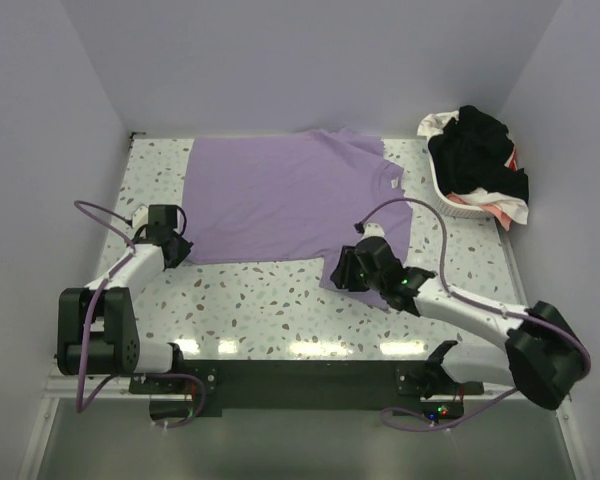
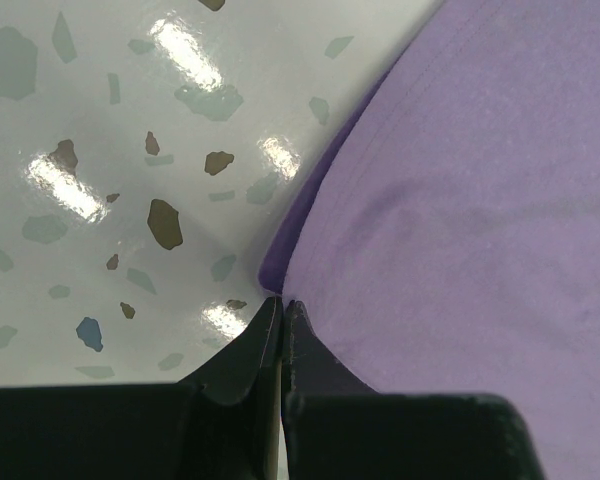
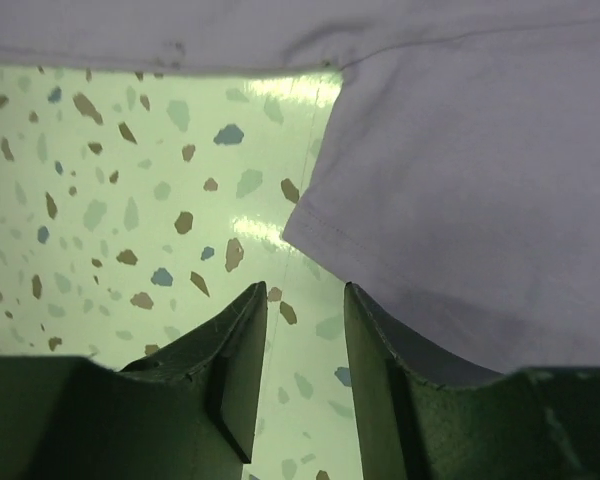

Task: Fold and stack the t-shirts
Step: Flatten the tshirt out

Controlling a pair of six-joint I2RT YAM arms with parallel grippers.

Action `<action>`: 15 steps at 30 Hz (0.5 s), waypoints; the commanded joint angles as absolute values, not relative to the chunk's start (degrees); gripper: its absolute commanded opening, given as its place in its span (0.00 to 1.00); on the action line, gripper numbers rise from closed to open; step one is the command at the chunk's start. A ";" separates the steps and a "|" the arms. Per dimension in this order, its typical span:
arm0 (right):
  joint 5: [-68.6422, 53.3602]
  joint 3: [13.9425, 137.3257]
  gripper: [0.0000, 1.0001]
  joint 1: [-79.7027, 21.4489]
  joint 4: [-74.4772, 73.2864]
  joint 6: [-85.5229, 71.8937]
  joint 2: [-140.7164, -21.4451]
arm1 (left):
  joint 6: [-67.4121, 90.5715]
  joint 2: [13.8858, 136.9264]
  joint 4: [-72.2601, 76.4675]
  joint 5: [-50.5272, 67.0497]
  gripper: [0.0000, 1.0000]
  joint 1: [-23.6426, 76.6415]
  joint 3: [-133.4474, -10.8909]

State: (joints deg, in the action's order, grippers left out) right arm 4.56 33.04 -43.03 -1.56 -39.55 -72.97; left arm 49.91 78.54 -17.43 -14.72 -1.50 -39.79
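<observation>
Nearest the near edge, the right gripper (image 3: 302, 292) hangs low over a corner of cloth, right of centre. Its jaws stand a narrow gap apart and hold nothing. The near-right corner of the lilac shirt (image 1: 280, 195) lies below its right finger, which partly overlaps the cloth in the wrist view. A little farther in, toward the left edge, the left gripper (image 2: 281, 303) sits at the shirt's near-left corner. Its jaws are closed, tips together right at the hem where a dark fold shows. Whether any cloth is pinched between them cannot be told. The lilac shirt lies spread flat from the middle of the table to the far edge, one sleeve reaching toward the far-right corner. In that corner stands a white basket (image 1: 448, 203) heaped with a black shirt (image 1: 480, 150). White cloth (image 1: 435, 124) and a strip of pink-red (image 1: 513, 158) show around it.
</observation>
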 commanded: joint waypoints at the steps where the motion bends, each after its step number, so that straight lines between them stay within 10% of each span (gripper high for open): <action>1: 18.33 37.17 0.41 -40.54 -14.39 -41.66 -64.45 | 49.13 78.66 -16.08 -15.20 0.00 -1.76 -41.22; 15: 0.98 36.74 0.43 -5.37 -16.97 -36.91 -68.99 | 48.34 78.66 -16.26 -14.77 0.00 -1.85 -41.04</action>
